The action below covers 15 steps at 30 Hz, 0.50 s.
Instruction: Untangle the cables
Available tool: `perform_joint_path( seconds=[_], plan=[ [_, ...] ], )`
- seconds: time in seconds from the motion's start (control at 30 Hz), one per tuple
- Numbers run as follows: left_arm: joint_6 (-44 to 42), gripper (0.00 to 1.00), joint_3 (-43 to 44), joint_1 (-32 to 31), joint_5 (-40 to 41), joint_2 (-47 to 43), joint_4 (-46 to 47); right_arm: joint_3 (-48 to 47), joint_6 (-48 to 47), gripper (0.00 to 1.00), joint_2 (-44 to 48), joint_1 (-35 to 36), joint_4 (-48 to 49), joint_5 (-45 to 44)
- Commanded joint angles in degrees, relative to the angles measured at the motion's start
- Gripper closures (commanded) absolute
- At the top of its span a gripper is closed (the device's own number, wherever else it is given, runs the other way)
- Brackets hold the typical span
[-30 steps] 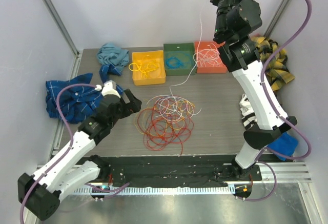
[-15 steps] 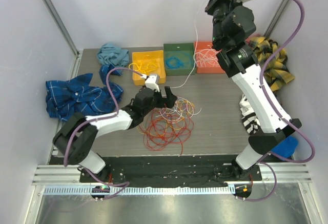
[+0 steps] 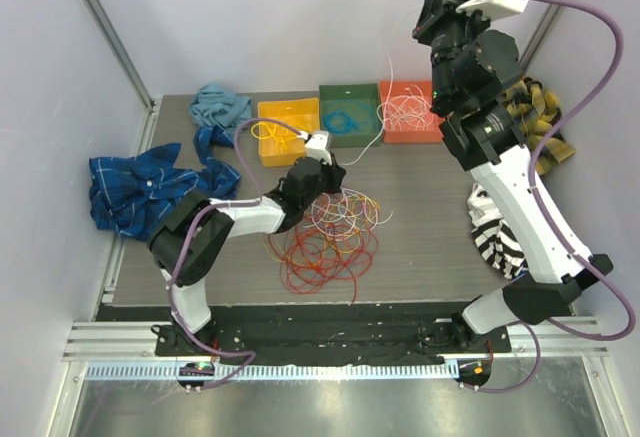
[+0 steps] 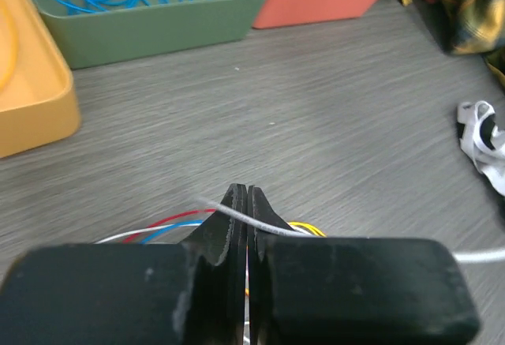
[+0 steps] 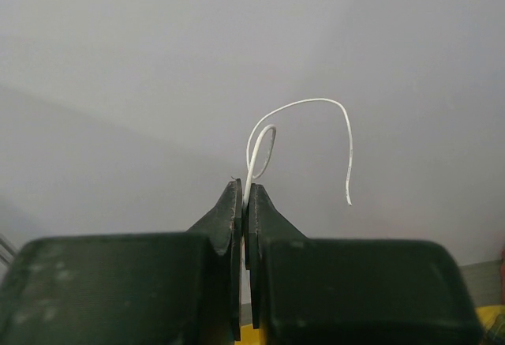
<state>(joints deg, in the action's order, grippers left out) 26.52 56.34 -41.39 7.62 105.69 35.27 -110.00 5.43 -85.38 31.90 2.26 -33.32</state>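
The cables point(image 3: 325, 232) lie in a loose red, orange, yellow and white tangle in the middle of the tabletop point(image 3: 430, 227). One white cable point(image 5: 308, 99) is pulled out of it. The right gripper point(image 5: 243, 191) is clamped on this cable near its free end, high above the far right of the scene. The left gripper point(image 4: 247, 195) is pinched shut on nothing, behind a white strand at the far edge of the tangle, apparently the same cable.

With just one end gripped, more lift would only tighten the strand. It would probably go better if the left gripper held the heap down while the right draws slowly upward, watching for coloured loops riding up. Once the cable is free, the orange bin point(image 3: 412, 138), which already holds white wire, looks like the place for it.
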Motion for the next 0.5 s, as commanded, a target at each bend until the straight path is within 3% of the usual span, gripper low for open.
perform_joint_path(
  seconds=[0.0, 0.27, 0.47],
  plan=[
    [-2.6, 1.00, 1.1, 0.3, 5.7, -8.0, -1.6, 4.0, 1.7, 0.99, 4.3, 0.2, 2.7, -1.0],
    [-7.5, 1.00, 11.2, 0.3, 11.8, -23.3, -18.0, 17.8, 8.0, 0.99, 12.9, 0.2, 3.3, -1.4],
    [-6.5, 0.99, 21.8, 0.3, 8.8, -27.7, -24.8, 23.5, 9.6, 0.99, 18.2, 0.2, -0.1, -0.3]
  ],
)
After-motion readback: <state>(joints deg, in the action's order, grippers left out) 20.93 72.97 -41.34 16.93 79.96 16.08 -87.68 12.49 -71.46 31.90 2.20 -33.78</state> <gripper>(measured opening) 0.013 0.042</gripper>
